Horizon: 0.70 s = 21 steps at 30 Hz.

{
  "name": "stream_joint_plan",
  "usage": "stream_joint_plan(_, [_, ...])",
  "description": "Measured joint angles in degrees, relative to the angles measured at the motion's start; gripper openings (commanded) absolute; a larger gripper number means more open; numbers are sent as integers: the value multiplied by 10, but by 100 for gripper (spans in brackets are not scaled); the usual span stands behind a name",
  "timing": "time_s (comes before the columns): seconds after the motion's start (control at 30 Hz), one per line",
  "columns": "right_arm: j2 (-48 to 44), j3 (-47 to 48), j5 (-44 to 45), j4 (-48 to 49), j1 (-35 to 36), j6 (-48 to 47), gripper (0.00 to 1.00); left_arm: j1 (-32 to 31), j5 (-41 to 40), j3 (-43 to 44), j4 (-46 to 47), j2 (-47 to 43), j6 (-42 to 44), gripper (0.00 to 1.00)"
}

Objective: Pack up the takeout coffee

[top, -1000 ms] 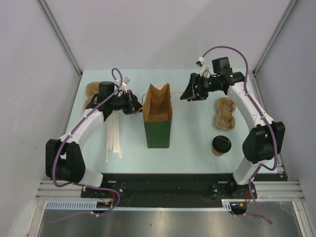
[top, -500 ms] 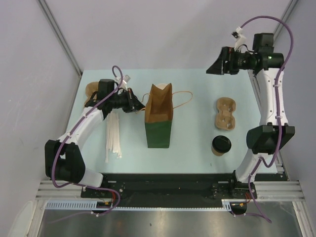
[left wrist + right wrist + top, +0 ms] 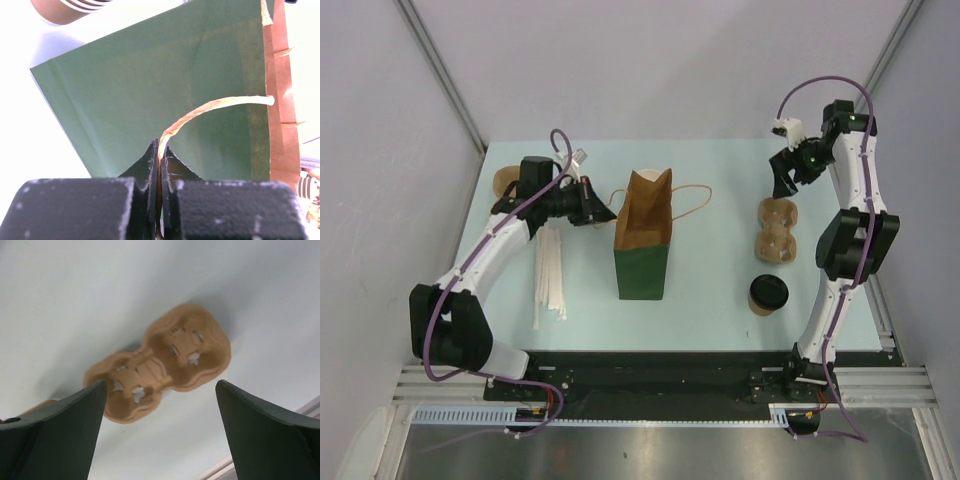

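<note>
The takeout coffee (image 3: 769, 294), a small tan cup with a black lid, stands near the table's front right, apart from both grippers. The green bag (image 3: 641, 250) stands upright and open at the middle of the table. My left gripper (image 3: 604, 212) is shut on the bag's left paper handle (image 3: 210, 107); in the left wrist view the twisted cord runs between the closed fingers (image 3: 150, 165) in front of the green bag (image 3: 150, 90). My right gripper (image 3: 782, 180) hangs open and empty over the tan cup carrier (image 3: 165, 360). Its fingers (image 3: 60, 425) stand wide apart.
The moulded two-cup carrier (image 3: 778, 230) lies at the right, behind the coffee. White straws (image 3: 549, 275) lie left of the bag. Another moulded tan cup carrier lies at the back left, under the left arm. The bag's right handle (image 3: 690, 205) hangs loose.
The right gripper left the bag's right handle, swung up and to the back right, opened wide, and now hangs over the carrier. The left arm held still.
</note>
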Motion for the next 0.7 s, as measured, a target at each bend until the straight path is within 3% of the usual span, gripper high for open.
stream_joint_plan(0.33, [105,1,59,25,-7,-88,94,-5,-9,2,-19,1,11,7])
stream_joint_plan(0.57, [141,1,74,73,-3,-104,88,-5,-9,2,-28,1,21,9])
stream_joint_plan(0.7, [157,1,83,104,-3,-109,78,-5,-9,6,-38,1,30,9])
